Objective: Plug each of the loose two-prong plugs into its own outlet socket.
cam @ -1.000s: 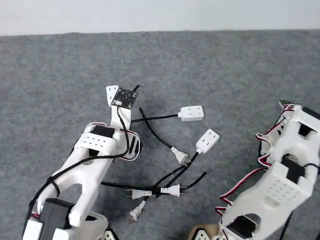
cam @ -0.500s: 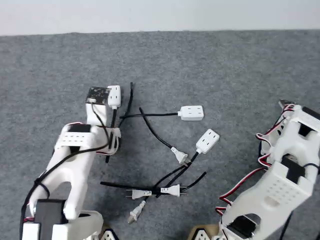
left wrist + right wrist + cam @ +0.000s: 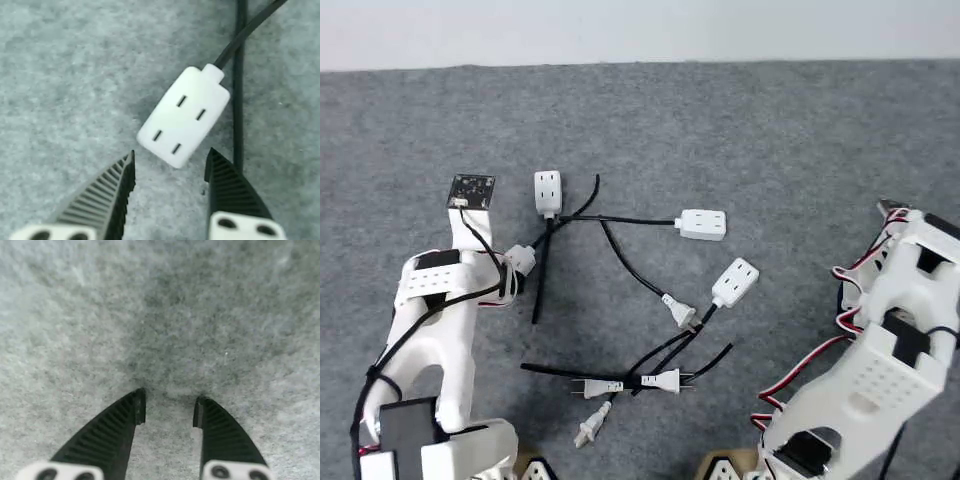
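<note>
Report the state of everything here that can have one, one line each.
left socket: empty
middle socket: empty
right socket: empty
upper plug: unplugged, lying loose
centre plug: unplugged
lower-left plug: unplugged
lowest plug: unplugged
left end effector: open, empty, by the left socket
right end effector: open, empty

Robotics test bench of a lab or workshop kind. A grey felt mat (image 3: 770, 130) spreads as work surface up to a plain pale wall (image 3: 640, 30). The white printed-plastic left arm (image 3: 435, 330) and right arm (image 3: 880, 370) carry exposed servo wiring (image 3: 842, 272) and a bare circuit board (image 3: 471, 190); short cords with outlet sockets (image 3: 703, 224) lie loose.
</note>
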`<act>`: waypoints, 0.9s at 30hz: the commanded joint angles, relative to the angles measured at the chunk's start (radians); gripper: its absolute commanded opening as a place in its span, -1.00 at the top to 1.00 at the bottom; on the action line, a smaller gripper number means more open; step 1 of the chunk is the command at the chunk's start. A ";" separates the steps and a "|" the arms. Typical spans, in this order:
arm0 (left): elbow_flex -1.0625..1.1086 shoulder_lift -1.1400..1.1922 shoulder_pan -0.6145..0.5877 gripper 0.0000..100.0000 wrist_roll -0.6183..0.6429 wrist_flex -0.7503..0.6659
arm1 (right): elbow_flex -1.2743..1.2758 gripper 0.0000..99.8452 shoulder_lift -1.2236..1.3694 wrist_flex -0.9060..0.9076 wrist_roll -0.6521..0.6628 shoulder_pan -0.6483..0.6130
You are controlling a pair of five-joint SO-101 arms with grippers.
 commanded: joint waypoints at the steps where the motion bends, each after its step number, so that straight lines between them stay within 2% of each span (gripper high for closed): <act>1: -0.048 -0.003 -0.005 0.57 -0.055 -0.029 | 0.012 0.73 0.012 -0.028 0.020 -0.071; 6: -0.042 -0.014 -0.006 0.57 -0.103 -0.106 | 0.012 0.73 0.012 -0.028 0.021 -0.071; 12: -0.051 -0.002 0.025 0.57 -0.264 -0.180 | 0.012 0.73 0.012 -0.028 0.021 -0.071; 17: -0.094 0.071 0.049 0.57 -0.295 -0.175 | 0.012 0.73 0.012 -0.028 0.021 -0.071; 19: -0.176 0.138 0.043 0.57 -0.292 -0.120 | 0.012 0.73 0.012 -0.028 0.021 -0.071; 25: -0.510 0.404 0.026 0.58 -0.295 0.172 | 0.012 0.73 0.013 -0.028 0.021 -0.071; 27: -0.591 0.476 0.025 0.64 -0.295 0.258 | 0.012 0.73 0.013 -0.028 0.020 -0.071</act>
